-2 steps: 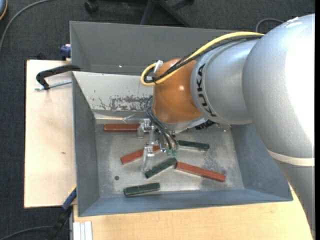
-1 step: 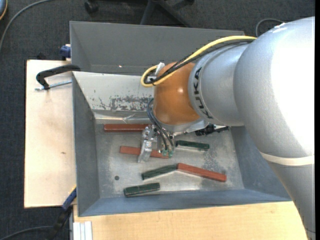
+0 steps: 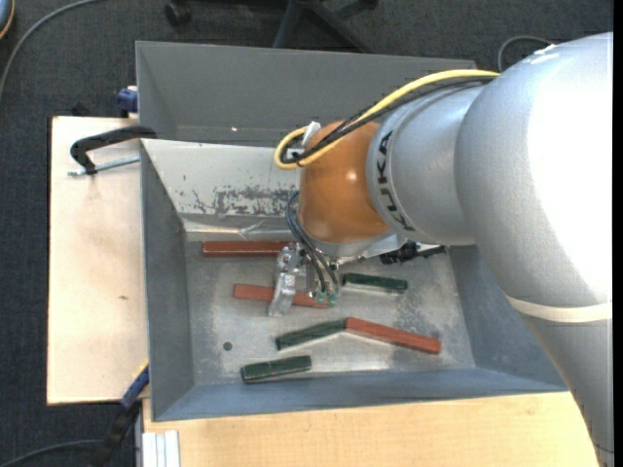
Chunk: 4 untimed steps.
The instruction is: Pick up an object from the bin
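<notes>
My gripper [image 3: 300, 298] is low over the middle of the bin floor, open, its fingers [image 3: 281, 295] standing apart. A red-brown flat stick [image 3: 253, 292] lies on the floor right under it, running left to right, with its middle hidden by the gripper. Whether the fingers touch the stick I cannot tell. A dark green stick [image 3: 376, 283] lies just to the right of the gripper. Another dark green stick [image 3: 310, 334] lies just in front of it.
A long red-brown stick [image 3: 238, 248] lies along the back of the floor. A red stick [image 3: 392, 336] lies at the front right and a dark green stick [image 3: 276, 368] near the front wall. The arm with its orange cover overhangs the bin's right half.
</notes>
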Each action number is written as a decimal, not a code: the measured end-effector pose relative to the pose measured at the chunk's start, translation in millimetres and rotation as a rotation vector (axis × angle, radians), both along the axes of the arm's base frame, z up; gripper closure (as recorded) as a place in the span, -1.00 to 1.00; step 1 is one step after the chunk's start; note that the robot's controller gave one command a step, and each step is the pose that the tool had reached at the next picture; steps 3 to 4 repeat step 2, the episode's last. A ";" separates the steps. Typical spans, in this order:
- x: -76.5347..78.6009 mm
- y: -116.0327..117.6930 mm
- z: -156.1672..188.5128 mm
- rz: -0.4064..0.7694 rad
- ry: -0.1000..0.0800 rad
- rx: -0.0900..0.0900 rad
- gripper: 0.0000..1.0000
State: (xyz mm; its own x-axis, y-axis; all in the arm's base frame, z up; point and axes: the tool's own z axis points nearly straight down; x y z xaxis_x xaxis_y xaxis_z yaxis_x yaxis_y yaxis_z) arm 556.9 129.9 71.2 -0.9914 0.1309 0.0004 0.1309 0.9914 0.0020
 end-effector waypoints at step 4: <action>-2.5 -0.6 24.9 0.000 0.006 -0.002 1.00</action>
